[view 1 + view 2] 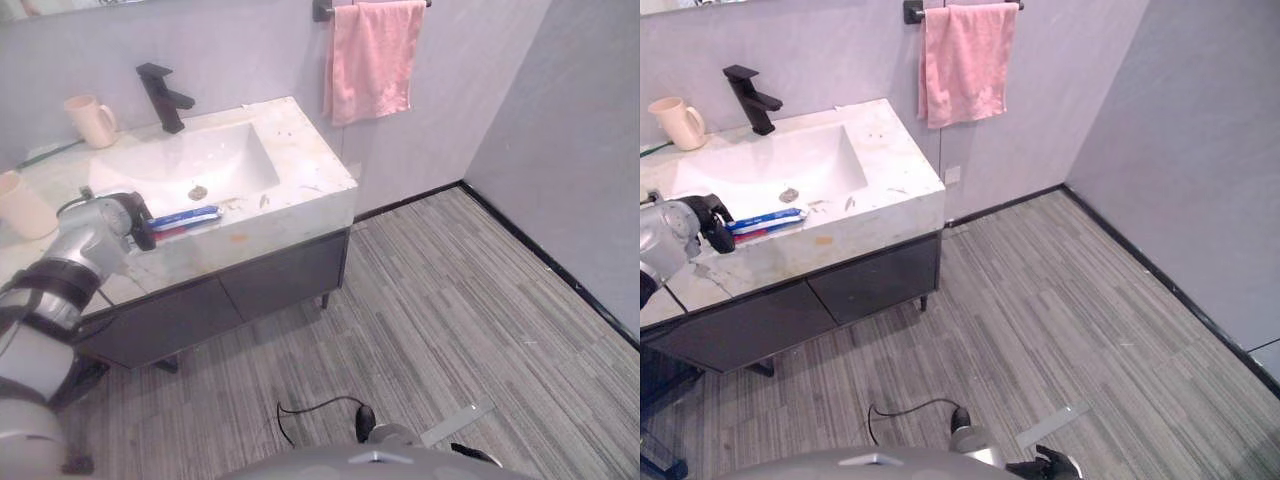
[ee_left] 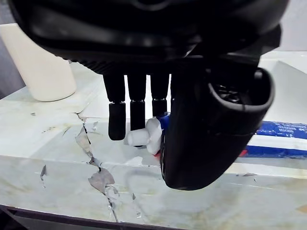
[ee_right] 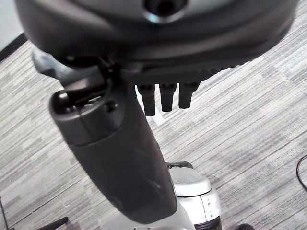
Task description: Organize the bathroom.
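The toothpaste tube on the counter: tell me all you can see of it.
The toothpaste tube is blue and white with some red along its lower side, and has a white cap. It looks like soft plastic. It lies flat on the pale marble-look counter, along the front edge of the sink basin, cap end toward the left hand. The hand's straight fingers hang at the cap; I cannot tell if they touch it.
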You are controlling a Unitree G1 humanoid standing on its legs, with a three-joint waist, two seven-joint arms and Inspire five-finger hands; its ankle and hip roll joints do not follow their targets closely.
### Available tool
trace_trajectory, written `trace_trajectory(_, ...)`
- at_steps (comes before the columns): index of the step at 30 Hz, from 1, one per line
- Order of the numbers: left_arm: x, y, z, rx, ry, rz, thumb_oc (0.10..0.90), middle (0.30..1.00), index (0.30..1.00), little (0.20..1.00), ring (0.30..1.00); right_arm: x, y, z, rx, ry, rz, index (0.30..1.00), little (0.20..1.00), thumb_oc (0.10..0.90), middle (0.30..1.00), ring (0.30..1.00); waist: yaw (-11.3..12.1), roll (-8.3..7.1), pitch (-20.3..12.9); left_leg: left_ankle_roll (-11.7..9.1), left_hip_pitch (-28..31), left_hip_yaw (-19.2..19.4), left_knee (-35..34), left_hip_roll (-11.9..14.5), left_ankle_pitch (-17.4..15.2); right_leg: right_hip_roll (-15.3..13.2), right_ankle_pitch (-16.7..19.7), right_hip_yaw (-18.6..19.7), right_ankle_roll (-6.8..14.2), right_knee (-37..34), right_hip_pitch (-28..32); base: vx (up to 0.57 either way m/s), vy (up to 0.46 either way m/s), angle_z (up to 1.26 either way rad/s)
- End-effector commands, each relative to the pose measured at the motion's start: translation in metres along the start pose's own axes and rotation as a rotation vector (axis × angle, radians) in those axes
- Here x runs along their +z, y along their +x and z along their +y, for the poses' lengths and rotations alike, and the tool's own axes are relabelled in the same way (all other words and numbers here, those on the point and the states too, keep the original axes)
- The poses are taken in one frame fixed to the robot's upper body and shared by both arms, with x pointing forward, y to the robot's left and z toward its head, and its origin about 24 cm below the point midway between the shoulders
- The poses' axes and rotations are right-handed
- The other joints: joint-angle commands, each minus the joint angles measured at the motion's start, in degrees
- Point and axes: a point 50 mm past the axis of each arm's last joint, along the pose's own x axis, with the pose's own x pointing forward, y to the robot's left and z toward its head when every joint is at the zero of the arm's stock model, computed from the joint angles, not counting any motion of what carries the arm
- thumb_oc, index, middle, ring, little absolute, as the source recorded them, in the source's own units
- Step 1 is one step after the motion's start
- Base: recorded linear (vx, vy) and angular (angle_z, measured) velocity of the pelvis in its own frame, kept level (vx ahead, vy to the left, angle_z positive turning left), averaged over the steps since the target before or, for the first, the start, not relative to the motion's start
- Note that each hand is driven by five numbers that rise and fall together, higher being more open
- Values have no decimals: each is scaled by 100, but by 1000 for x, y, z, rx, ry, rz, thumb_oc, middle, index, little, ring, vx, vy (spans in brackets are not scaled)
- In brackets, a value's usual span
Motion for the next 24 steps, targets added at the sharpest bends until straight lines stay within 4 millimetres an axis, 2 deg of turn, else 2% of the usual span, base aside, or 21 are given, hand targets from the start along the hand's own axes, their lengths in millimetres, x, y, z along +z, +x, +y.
trace_trajectory(1, -21, -13, 50, 235, -23, 52, 400, 300, 300, 300, 300, 20, 1, -26, -88, 58, -95, 900, 900, 800, 900, 900, -74, 297, 119, 473, -436, 102, 405, -407, -166, 127, -1370, 117, 743, 900, 20, 0, 0, 0)
trace_trajectory(3, -21, -13, 50, 249, -57, 40, 400, 300, 300, 300, 300, 23, 1, -27, -98, 76, -112, 900, 900, 800, 900, 900, -64, 295, 105, 467, -454, 121, 404, -400, -154, 136, -1346, 137, 735, 881, 3, 0, 0, 0)
trace_trajectory(5, -21, -14, 51, 277, -164, 15, 400, 300, 300, 300, 300, 30, 0, -31, -123, 145, -151, 900, 900, 800, 900, 900, -66, 284, 101, 456, -447, 105, 377, -409, -136, 146, -1332, 154, 733, 857, 12, -20, 5, -2)
trace_trajectory(6, -19, -15, 53, 314, -308, -24, 400, 300, 300, 300, 300, 39, -1, -37, -159, 228, -190, 900, 900, 800, 900, 900, -78, 268, 114, 450, -421, 99, 377, -413, -132, 145, -1340, 154, 734, 857, 41, -45, 8, -5)
trace_trajectory(8, -17, -16, 54, 344, -389, -50, 400, 300, 300, 300, 300, 43, -2, -40, -174, 271, -213, 900, 900, 800, 900, 900, -75, 265, 101, 442, -438, 115, 378, -403, -120, 158, -1319, 180, 724, 846, 23, -57, 7, -5)
trace_trajectory(9, -12, -20, 58, 395, -610, -127, 400, 300, 300, 300, 300, 59, -6, -52, -240, 397, -311, 900, 900, 800, 900, 900, -90, 227, 95, 432, -424, 132, 376, -389, -106, 166, -1307, 212, 717, 857, 18, -66, 11, -5)
trace_trajectory(10, -10, -23, 60, 407, -656, -145, 400, 300, 300, 300, 300, 64, -8, -56, -255, 425, -336, 900, 900, 800, 900, 900, -106, 212, 106, 435, -397, 120, 367, -394, -107, 164, -1323, 219, 722, 875, 34, -85, 19, -6)
trace_trajectory(12, 0, -31, 64, 454, -859, -267, 400, 300, 300, 300, 300, 84, -18, -71, -336, 562, -476, 900, 900, 800, 900, 900, -131, 160, 91, 440, -375, 113, 354, -393, -103, 183, -1320, 283, 712, 906, 15, -70, 18, -4)
trace_trajectory(13, 4, -34, 65, 458, -883, -283, 400, 300, 300, 300, 300, 90, -22, -75, -358, 583, -511, 900, 900, 800, 900, 900, -142, 145, 90, 437, -364, 113, 350, -391, -101, 182, -1315, 293, 714, 907, 17, -81, 12, -3)
trace_trajectory(14, 13, -41, 67, 491, -958, -347, 400, 300, 300, 300, 300, 104, -31, -84, -404, 628, -605, 900, 900, 800, 900, 900, -158, 108, 86, 430, -355, 117, 343, -386, -94, 183, -1292, 320, 715, 901, 10, -87, 2, -5)
trace_trajectory(17, 28, -62, 69, 575, -1074, -465, 400, 300, 300, 300, 300, 150, -70, -113, -523, 679, -884, 900, 900, 800, 900, 900, -192, 22, 90, 417, -315, 71, 290, -378, -72, 202, -1250, 381, 699, 849, 24, -97, 10, -10)
trace_trajectory(19, 35, -73, 67, 614, -1118, -527, 400, 300, 300, 300, 300, 187, -114, -141, -602, 665, -1145, 900, 900, 800, 900, 900, -192, -12, 86, 406, -292, 9, 250, -375, -59, 225, -1234, 406, 685, 814, 49, -77, 19, -9)
trace_trajectory(20, 38, -80, 65, 635, -1148, -565, 400, 300, 300, 300, 300, 213, -153, -150, -638, 628, -1345, 900, 900, 800, 900, 900, -175, -25, 80, 399, -303, -24, 239, -377, -36, 251, -1207, 433, 658, 785, 50, -57, 31, -6)
trace_trajectory(22, 42, -87, 58, 661, -1178, -607, 400, 300, 300, 300, 300, 241, -204, -155, -646, 575, -1610, 900, 900, 800, 900, 900, -149, -41, 70, 395, -292, -90, 228, -398, -52, 269, -1244, 463, 658, 779, 79, -83, 41, -8)
trace_trajectory(23, 48, -90, 54, 665, -1198, -640, 400, 300, 300, 300, 300, 259, -242, -152, -592, 546, -1819, 900, 900, 800, 900, 900, -104, -51, 63, 395, -317, -137, 220, -414, -31, 287, -1219, 490, 643, 766, 64, -79, 31, -10)
trace_trajectory(24, 48, -90, 54, 665, -1199, -640, 400, 300, 300, 300, 300, 259, -242, -153, -591, 545, -1821, 900, 900, 800, 900, 900, -97, -43, 54, 394, -329, -127, 220, -411, -29, 291, -1209, 499, 641, 761, 52, -77, 48, -10)
